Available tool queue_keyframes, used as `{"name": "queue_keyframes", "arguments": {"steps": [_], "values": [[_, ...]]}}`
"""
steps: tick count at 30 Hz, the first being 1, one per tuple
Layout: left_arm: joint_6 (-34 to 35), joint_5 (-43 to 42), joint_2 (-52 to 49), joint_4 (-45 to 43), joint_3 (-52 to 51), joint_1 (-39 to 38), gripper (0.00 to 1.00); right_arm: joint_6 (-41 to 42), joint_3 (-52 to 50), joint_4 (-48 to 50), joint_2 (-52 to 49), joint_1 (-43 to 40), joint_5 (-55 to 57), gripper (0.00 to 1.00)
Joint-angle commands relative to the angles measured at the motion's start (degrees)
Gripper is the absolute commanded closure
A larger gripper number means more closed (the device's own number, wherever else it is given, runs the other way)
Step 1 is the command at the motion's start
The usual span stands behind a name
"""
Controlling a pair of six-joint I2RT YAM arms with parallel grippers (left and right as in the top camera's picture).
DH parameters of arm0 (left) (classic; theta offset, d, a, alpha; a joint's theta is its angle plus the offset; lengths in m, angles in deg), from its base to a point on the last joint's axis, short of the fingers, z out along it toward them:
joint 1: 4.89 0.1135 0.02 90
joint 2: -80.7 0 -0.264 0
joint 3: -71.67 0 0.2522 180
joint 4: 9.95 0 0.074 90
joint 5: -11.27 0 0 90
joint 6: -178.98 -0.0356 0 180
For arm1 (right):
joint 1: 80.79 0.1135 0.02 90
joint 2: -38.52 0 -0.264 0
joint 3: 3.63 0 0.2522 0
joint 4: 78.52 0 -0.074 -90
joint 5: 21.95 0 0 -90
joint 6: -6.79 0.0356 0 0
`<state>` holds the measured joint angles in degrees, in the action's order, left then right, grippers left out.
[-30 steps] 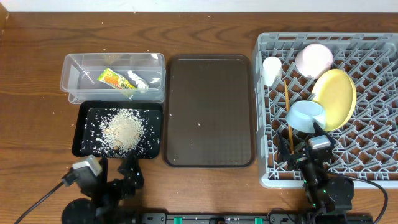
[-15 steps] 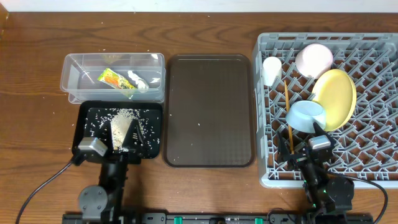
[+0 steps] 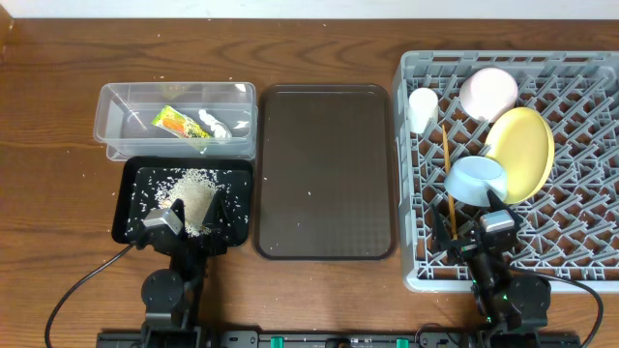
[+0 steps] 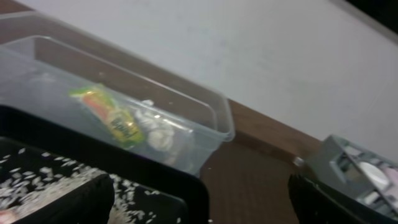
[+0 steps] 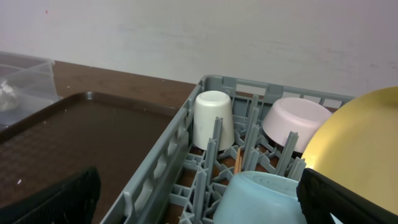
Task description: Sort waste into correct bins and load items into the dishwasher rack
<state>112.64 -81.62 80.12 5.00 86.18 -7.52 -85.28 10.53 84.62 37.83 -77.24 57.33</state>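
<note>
The clear tub (image 3: 108, 108) holds the green-and-yellow wrapper (image 3: 174, 123) and the white tissue (image 3: 211, 124). A heap of rice scraps (image 3: 193, 196) lies in the black tray (image 3: 130, 207). My left gripper (image 3: 201, 215) hangs open over that tray's front edge, its view showing tub (image 4: 208, 115), wrapper (image 4: 107, 115) and rice (image 4: 37, 186). In the grey rack (image 3: 600, 242) stand the yellow plate (image 3: 527, 150), pink bowl (image 3: 488, 92), white cup (image 3: 423, 106), blue bowl (image 3: 476, 181) and chopsticks (image 3: 448, 164). My right gripper (image 3: 476, 220) is open at the rack's front left, empty, just in front of the bowl (image 5: 261, 199).
A dark brown serving tray (image 3: 324, 169) lies between the bins and the rack, with only a few crumbs on it. Loose rice grains dot the wooden table near the tub. The rack's left wall rises just beside my right gripper.
My left arm swung from the table's front edge in over the black tray, sinking lower. The right arm and all the objects stayed put.
</note>
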Motion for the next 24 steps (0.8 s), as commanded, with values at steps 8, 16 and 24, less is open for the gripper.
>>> {"name": "queue_keyframes", "arguments": {"steps": [8,16,24], "values": [[-18.73,5.77,0.48,2.82,-0.52,-1.49,0.08,0.74,-0.09,-0.17,0.31,-0.76,-0.26,0.01],[-19.34,5.44,0.37,2.82,-0.52,-1.46,0.08,0.74,-0.09,-0.17,0.31,-0.76,-0.24,0.01],[-19.34,5.44,0.35,2.82,-0.52,-1.46,0.08,0.74,-0.09,-0.17,0.31,-0.76,-0.26,0.01]]}}
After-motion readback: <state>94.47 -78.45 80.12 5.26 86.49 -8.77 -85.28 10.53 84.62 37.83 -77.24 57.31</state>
